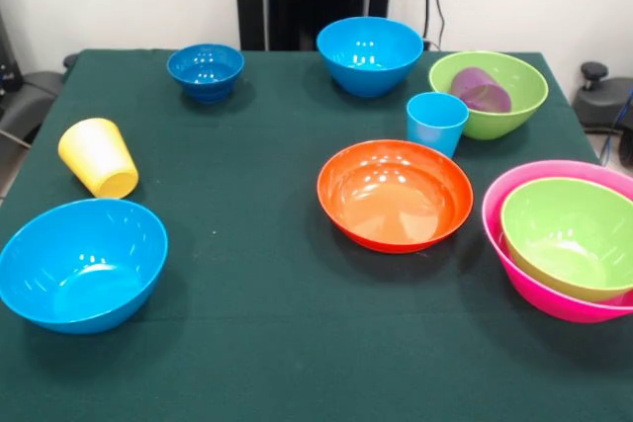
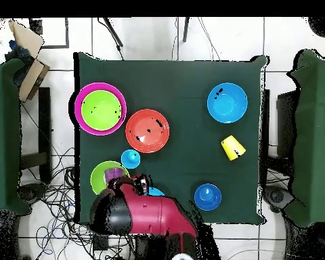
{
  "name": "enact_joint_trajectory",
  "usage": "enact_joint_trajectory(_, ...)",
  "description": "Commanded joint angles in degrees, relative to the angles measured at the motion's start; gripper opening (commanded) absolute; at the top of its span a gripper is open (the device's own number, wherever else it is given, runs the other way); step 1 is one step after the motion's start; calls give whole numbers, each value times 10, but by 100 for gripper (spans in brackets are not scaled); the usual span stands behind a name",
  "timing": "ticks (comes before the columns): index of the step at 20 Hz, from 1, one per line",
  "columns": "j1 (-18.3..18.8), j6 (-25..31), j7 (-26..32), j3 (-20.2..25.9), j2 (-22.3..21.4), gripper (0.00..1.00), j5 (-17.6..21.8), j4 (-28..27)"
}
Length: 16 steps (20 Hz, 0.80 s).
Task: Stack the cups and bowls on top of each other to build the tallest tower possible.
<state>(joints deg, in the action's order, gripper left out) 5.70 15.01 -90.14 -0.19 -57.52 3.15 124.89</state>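
Note:
The large pink bowl (image 1: 499, 234) (image 2: 79, 101) holds a lime-green bowl (image 1: 569, 234) (image 2: 101, 110); this is the only stack of bowls. The orange bowl (image 1: 395, 195) (image 2: 147, 131) and the light blue cup (image 1: 436, 123) (image 2: 131, 159) stand apart on the table. The purple cup (image 1: 480, 91) (image 2: 113, 175) lies in the second lime-green bowl (image 1: 514, 111) (image 2: 97, 179). The yellow cup (image 1: 98, 157) (image 2: 232, 147) lies on its side. The sky-blue bowls (image 1: 369, 54) (image 1: 82, 264) (image 2: 227, 103) and the dark-blue bowl (image 1: 206, 71) (image 2: 207, 196) stand alone. My gripper (image 2: 142, 181) shows in both views, above the table's robot-side edge.
My red arm (image 2: 148, 213) covers most of one sky-blue bowl in the overhead view. The dark green table (image 1: 277, 343) (image 2: 185, 81) carries everything. Cables lie on the floor (image 2: 57, 169) beside the table.

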Motion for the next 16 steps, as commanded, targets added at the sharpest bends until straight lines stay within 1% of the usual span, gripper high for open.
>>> enact_joint_trajectory(1,20,-92,-49,9,156,100,73,-23)
enact_joint_trajectory(5,33,-120,-32,6,213,100,101,-63)
enact_joint_trajectory(8,45,-122,-16,7,244,100,121,-96)
enact_joint_trajectory(12,68,-118,-6,20,259,100,145,-126)
enact_joint_trajectory(16,85,-85,0,41,255,100,155,-159)
